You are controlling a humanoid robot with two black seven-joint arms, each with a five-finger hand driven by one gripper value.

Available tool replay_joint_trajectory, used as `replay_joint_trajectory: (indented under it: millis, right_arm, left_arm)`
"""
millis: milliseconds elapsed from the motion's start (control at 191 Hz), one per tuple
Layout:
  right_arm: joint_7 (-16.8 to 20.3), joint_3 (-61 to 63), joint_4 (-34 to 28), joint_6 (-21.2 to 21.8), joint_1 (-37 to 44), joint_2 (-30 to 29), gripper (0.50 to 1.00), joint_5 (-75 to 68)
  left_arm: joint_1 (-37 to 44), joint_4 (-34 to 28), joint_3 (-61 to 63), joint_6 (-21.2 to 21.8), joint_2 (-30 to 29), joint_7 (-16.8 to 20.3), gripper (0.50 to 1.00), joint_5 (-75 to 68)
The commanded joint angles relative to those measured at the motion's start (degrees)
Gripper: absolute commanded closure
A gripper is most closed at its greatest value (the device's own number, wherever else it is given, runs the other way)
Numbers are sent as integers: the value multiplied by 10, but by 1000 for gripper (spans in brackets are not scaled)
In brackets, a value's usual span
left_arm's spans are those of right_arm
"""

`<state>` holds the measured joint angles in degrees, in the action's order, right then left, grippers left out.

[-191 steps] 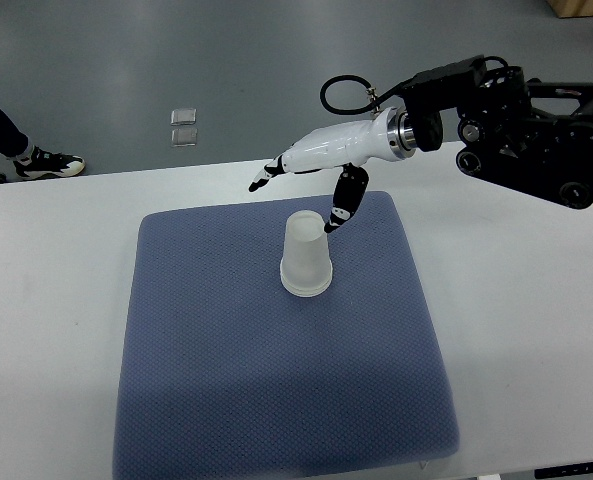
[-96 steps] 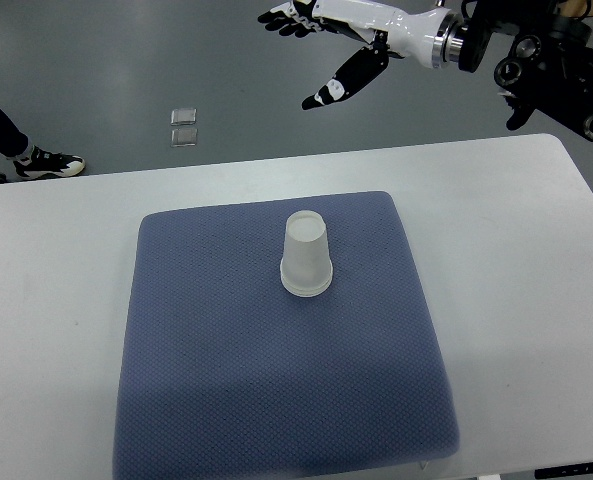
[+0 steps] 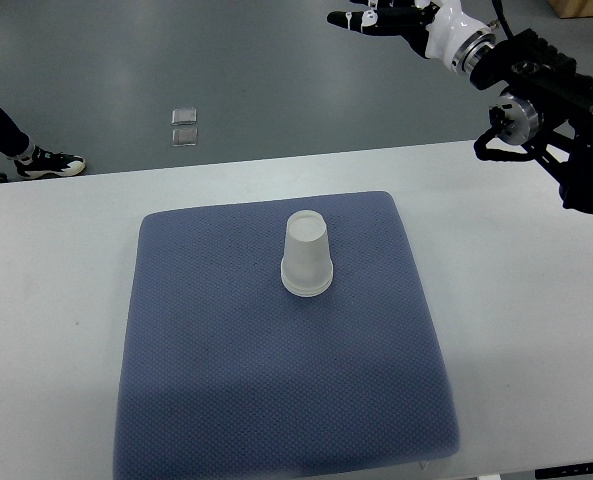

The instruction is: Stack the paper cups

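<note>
A white paper cup stack (image 3: 306, 256) stands upside down on the blue-grey mat (image 3: 226, 380), a little above the mat's middle. My right hand (image 3: 381, 18) is raised high at the top edge of the view, far above and behind the cup, its fingers spread and holding nothing. Its black arm (image 3: 551, 100) comes in from the right edge. The left arm does not show.
The mat lies on a white table (image 3: 46, 300). Beyond the table's far edge is grey floor with a small clear object (image 3: 184, 126). A person's shoe and leg (image 3: 36, 158) show at the far left.
My right hand lifted up and away to the top right. The cup stack has stayed in place on the mat.
</note>
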<state>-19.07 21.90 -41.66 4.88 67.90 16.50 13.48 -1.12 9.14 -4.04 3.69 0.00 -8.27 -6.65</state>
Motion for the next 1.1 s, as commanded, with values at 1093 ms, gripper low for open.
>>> replay_joint_trajectory:
  millis: [1093]
  right_arm:
    - [-38, 2, 42, -45, -147, -63, 587, -195]
  left_arm:
    - [0, 0, 0, 0, 0, 0, 500, 1]
